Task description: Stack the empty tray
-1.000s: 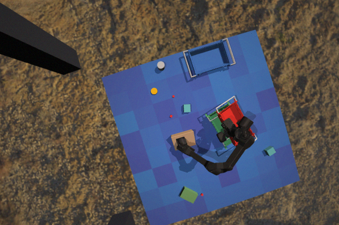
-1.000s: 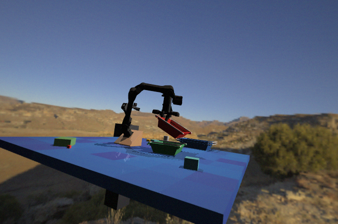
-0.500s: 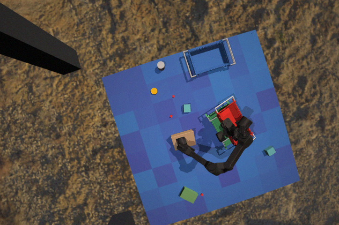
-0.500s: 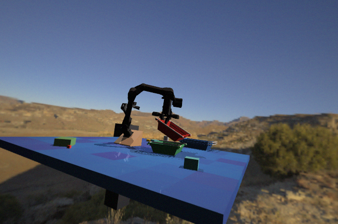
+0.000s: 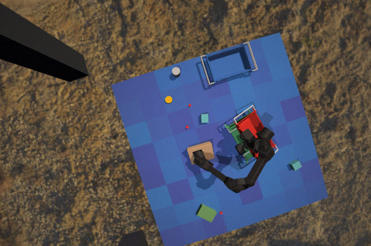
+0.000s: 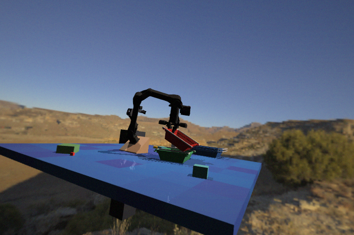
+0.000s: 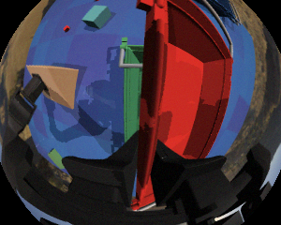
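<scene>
Blue tray (image 5: 227, 65) (image 6: 208, 152): by table edge, upright.
Grey-white cylinder (image 5: 176, 71): near same edge.
Orange disc (image 5: 168, 99): near cylinder.
Green block (image 5: 206, 212) (image 6: 67, 148): small red cube (image 5: 221, 212) (image 6: 72, 153) just beside.
Teal blocks: two, well apart.

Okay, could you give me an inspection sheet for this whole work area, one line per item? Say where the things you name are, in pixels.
Surface: tabletop (image 5: 267, 185) (image 6: 105, 169), patchwork of blue and purple.
Job's things: red tray (image 5: 251, 124) (image 6: 180, 139) (image 7: 183, 89) held tilted above green tray (image 5: 236, 137) (image 6: 173, 155) (image 7: 132, 100); its load can't be made out.
Clutter: blue tray (image 5: 228, 68) (image 6: 209, 152), green block (image 5: 206, 212) (image 6: 68, 148), orange disc (image 5: 168, 99), among others.
Gripper (image 7: 142, 134): shut on the red tray's side wall.
Cables: nothing seen.
Surroundings: dry, rocky land, bushes (image 6: 310, 157).
</scene>
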Tool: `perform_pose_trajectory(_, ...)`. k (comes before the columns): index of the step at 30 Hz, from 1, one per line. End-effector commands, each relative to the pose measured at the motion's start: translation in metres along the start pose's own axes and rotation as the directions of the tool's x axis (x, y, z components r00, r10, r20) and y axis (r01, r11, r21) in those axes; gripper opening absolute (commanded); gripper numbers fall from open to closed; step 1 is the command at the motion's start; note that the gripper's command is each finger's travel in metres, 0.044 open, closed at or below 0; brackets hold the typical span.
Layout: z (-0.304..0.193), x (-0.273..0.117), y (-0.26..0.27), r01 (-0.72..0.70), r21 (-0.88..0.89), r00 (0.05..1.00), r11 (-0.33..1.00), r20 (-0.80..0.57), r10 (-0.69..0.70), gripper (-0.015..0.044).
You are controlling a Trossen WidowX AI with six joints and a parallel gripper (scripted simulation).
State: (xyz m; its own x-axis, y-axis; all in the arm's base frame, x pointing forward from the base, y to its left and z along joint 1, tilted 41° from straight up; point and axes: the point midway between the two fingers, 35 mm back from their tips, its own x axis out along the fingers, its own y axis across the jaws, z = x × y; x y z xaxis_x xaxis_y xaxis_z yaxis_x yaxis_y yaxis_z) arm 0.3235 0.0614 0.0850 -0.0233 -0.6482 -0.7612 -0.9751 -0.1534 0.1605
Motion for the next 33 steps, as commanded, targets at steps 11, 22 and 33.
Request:
perform_pose_trajectory(11,0.000,0.003,0.003,0.027,-0.007,1.000,1.000,0.001,-0.027,0.0000)
perform_pose_trajectory(22,-0.001,0.014,0.011,0.027,-0.011,1.000,1.000,0.001,-0.027,0.0000)
perform_pose_trajectory(33,-0.001,0.023,0.015,0.026,-0.012,1.000,1.000,0.000,-0.026,0.0000)
